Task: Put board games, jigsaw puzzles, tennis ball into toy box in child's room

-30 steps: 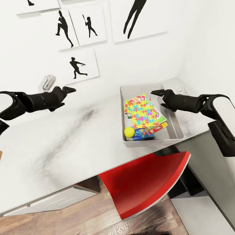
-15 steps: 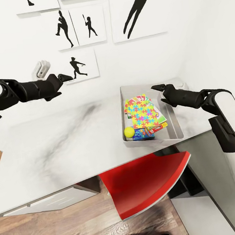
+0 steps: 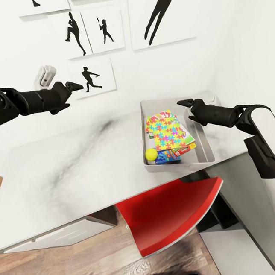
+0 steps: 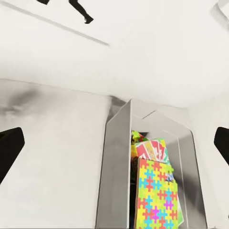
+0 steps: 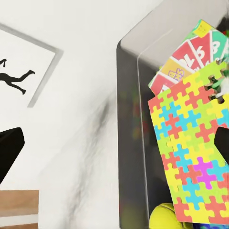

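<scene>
The grey toy box point(image 3: 179, 163) sits at the right end of the marble table point(image 3: 72, 162). Inside it a colourful jigsaw puzzle point(image 3: 168, 134) lies on top of board games point(image 3: 180, 150), with the yellow tennis ball point(image 3: 151, 154) in the near left corner. My right gripper point(image 3: 185, 103) hovers open over the box's far right rim, holding nothing. My left gripper point(image 3: 77, 85) is open and empty, raised high over the table's left part near the wall. The left wrist view shows the box wall point(image 4: 114, 162), the puzzle point(image 4: 155, 195) and a red-card board game point(image 4: 151, 149). The right wrist view shows the puzzle point(image 5: 191, 143), the ball point(image 5: 162, 218) and the card game point(image 5: 191, 55).
A red chair point(image 3: 172, 210) is tucked under the table below the box. White drawers point(image 3: 59, 235) stand beneath the table's left side. The white piece by my left arm is part of that arm. The right wall runs close beside my right arm.
My left arm has risen and drawn back leftwards toward the wall. My right gripper lifted slightly and shifted right along the box's far rim, then held still.
</scene>
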Robot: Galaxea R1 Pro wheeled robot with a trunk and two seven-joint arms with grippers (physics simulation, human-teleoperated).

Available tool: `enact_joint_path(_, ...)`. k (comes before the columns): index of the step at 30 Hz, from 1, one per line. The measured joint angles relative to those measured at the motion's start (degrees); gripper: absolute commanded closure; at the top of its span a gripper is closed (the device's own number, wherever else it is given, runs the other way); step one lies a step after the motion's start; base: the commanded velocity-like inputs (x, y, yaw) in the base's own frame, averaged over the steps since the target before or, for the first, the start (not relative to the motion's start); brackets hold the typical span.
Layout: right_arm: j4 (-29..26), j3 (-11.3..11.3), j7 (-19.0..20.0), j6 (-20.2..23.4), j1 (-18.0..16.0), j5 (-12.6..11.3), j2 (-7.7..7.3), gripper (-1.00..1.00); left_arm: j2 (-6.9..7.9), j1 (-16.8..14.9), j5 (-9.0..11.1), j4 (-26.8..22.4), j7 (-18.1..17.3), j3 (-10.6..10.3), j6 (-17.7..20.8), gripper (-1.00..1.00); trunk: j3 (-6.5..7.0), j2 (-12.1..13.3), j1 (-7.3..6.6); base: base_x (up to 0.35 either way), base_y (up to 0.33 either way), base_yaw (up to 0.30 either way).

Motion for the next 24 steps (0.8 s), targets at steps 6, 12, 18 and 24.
enact_joint_path(6,0.53,-0.08,-0.07,-0.26,0.29,0.05,-0.01,-1.00,0.03,-0.98,-2.03,1.93,-0.11,1.94,1.94,-1.00,0.00,0.00,0.02,-0.165,0.000,0.000)
enact_joint_path(12,0.67,-0.07,-0.09,-0.34,0.37,0.06,-0.01,-1.00,0.04,-1.27,-3.34,3.03,-0.15,3.88,3.23,-1.00,0.00,0.00,0.01,-0.193,0.000,0.000)
enact_joint_path(18,0.70,-0.06,-0.09,-0.37,0.39,0.05,-0.01,-1.00,0.04,-1.33,-3.52,3.08,-0.17,15.68,3.38,-1.00,0.00,-0.02,-0.02,-0.068,0.000,0.000)
enact_joint_path(24,0.72,-0.05,-0.10,-0.37,0.39,0.06,-0.01,-1.00,0.03,-1.31,-3.58,3.10,-0.17,15.92,3.40,-1.00,0.00,0.00,0.00,-0.021,0.000,0.000)
